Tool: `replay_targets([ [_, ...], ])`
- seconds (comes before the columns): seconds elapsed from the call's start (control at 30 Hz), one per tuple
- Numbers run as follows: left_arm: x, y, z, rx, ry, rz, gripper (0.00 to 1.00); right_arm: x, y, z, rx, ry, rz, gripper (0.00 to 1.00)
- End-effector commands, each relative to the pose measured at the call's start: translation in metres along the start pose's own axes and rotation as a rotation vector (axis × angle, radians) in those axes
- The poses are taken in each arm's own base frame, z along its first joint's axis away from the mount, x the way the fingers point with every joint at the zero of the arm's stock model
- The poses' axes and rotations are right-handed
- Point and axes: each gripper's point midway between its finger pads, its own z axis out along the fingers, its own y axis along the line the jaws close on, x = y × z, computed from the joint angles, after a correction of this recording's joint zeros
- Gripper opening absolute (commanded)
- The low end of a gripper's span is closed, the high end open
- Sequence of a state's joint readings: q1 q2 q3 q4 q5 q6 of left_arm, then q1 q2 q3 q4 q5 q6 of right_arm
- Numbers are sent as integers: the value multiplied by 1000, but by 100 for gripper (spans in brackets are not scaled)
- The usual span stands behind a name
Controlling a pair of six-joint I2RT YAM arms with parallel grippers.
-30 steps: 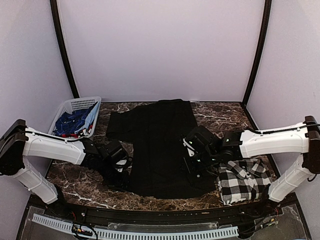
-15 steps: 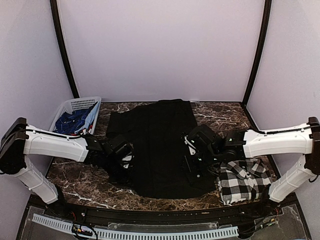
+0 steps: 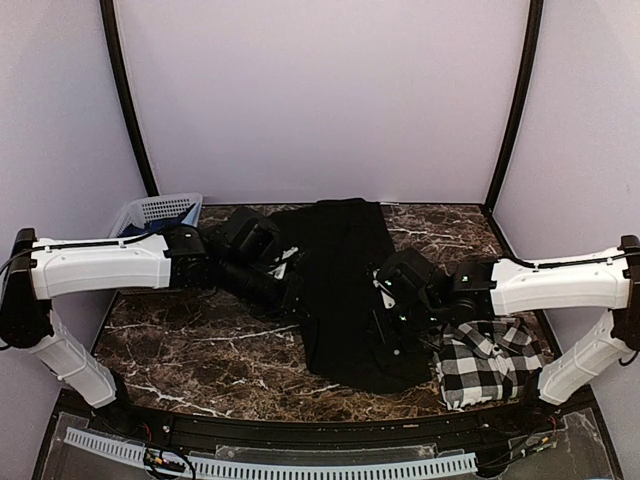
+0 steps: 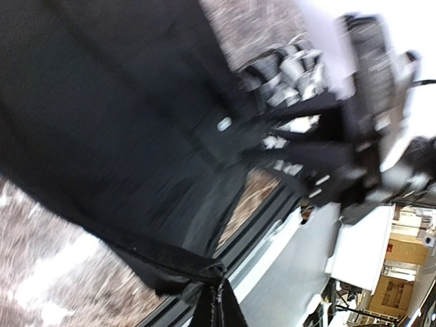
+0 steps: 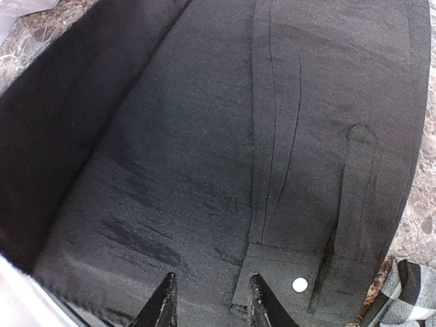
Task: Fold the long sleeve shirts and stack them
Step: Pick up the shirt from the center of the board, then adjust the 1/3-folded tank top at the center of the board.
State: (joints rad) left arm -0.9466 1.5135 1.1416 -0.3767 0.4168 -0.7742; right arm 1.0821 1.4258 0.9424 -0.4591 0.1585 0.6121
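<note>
The plain black shirt (image 3: 340, 290) lies spread on the marble table (image 3: 200, 350), its left side lifted and drawn toward the middle. My left gripper (image 3: 292, 290) is shut on the black shirt's edge, the pinched cloth showing in the left wrist view (image 4: 204, 272). My right gripper (image 3: 388, 335) is open and rests just above the black shirt's right side; in the right wrist view (image 5: 208, 300) its fingertips straddle the cloth near a cuff with a white button (image 5: 299, 285). The black-and-white checked shirt (image 3: 485, 362) lies folded at the front right.
A white lattice basket (image 3: 150, 215) with blue clothes stands at the back left, partly hidden by my left arm. Dark poles and pale walls enclose the table. A black rail runs along the near edge.
My left gripper has risen and moved right and toward the back, pulling the black shirt's left side over toward the middle. The right gripper has stayed almost still over the shirt.
</note>
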Motion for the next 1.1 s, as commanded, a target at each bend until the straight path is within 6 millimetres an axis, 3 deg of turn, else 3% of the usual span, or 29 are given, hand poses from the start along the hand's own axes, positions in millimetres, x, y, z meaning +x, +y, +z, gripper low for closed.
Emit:
replay_targets([
  [0.0, -26, -30, -2, 88, -50, 22, 0, -9, 3, -13, -6, -43, 13, 33],
  [0.17, -52, -34, 0, 116, -94, -13, 0, -10, 0, -28, -26, -79, 13, 35],
  [0.43, -95, -24, 0, 137, -162, -60, 0, -14, 9, -45, -61, -117, -32, 41],
  [0.7, -103, -5, 4, 103, -163, -98, 0, -8, 26, -39, -51, -101, -111, 52],
  [0.87, -111, 6, 5, 88, -163, -107, 0, -7, 32, -33, 16, -93, -150, 68],
  [1.07, -117, 1, 10, 103, -155, -96, 0, -13, 46, -27, 156, -128, -175, 89],
])
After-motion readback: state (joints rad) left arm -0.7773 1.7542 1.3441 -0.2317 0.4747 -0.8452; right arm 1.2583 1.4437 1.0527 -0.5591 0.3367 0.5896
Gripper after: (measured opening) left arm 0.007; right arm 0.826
